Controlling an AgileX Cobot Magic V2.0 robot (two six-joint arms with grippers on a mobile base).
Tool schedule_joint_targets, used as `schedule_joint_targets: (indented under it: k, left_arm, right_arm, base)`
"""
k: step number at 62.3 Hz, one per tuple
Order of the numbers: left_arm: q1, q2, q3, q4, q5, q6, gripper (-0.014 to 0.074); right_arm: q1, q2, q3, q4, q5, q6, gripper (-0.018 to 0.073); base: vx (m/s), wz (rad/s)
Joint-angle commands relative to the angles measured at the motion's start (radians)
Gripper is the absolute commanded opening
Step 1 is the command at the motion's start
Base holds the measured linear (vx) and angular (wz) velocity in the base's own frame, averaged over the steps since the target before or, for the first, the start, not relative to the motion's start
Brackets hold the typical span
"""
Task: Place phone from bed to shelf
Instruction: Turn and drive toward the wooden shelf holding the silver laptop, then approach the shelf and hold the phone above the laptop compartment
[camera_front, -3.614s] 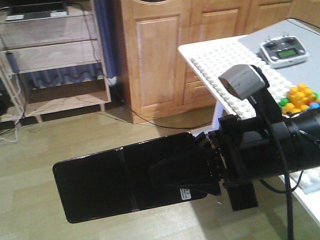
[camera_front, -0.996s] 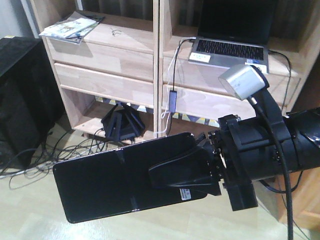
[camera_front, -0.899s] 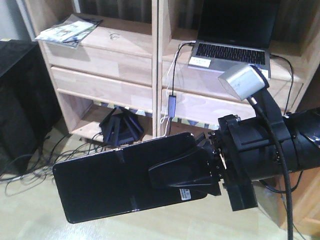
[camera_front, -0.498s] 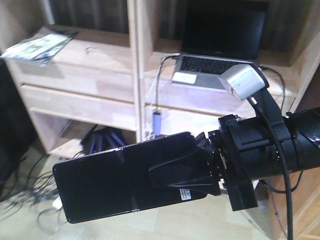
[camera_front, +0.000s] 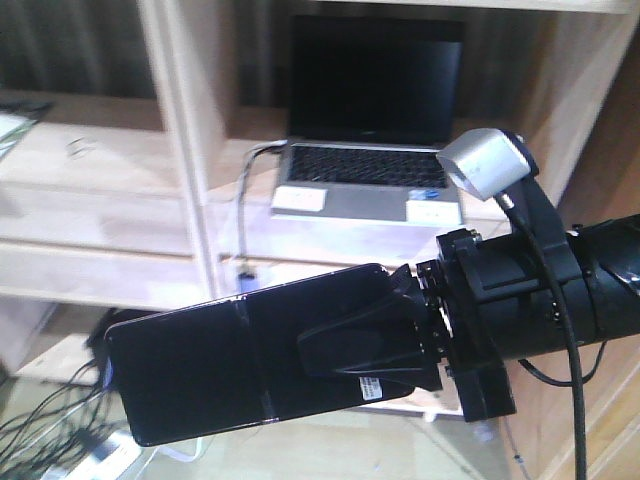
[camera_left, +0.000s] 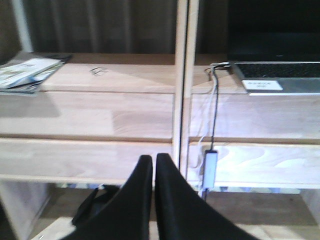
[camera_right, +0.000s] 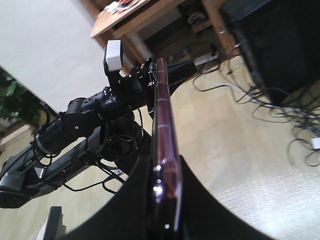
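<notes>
The phone (camera_front: 215, 375) hangs on its long edge in the air before the shelf (camera_front: 180, 215), below the laptop (camera_front: 365, 185), its right end pinched by the right gripper (camera_front: 320, 355), whose far finger is hidden behind it, the arm reaching level from the right, while the left gripper (camera_left: 153, 167) points shelfward, fingers pressed together on nothing.

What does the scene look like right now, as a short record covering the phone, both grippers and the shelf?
phone: held in the air in front of the shelf, not yet on it
right gripper: shut on one end of the phone
left gripper: shut, holding nothing, pointed at the shelf
right bay: open laptop, cable plugged in
left bay: magazines at the far left
</notes>
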Motion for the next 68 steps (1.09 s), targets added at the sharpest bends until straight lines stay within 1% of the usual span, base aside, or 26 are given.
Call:
schedule_joint_targets:
  k: [1, 30, 68]
  left_arm:
    - [-0.004, -0.006, 0.002, -0.009, -0.074, -0.004, 0.0001]
    - [-0.004, -0.006, 0.002, -0.009, -0.074, -0.004, 0.0001]
    - [-0.004, -0.006, 0.002, -0.009, -0.074, -0.004, 0.0001]
  right_arm:
    - [-0.002, -0.027, -0.027, 0.095, 0.074, -0.012, -0.0001]
    - [-0.002, -0.027, -0.027, 0.095, 0.074, -0.012, -0.0001]
    - [-0.002, -0.027, -0.027, 0.095, 0.074, -0.012, -0.0001]
  base:
    - [0.24, -0.3]
    - [0.2, -0.24]
    - [0.14, -0.04]
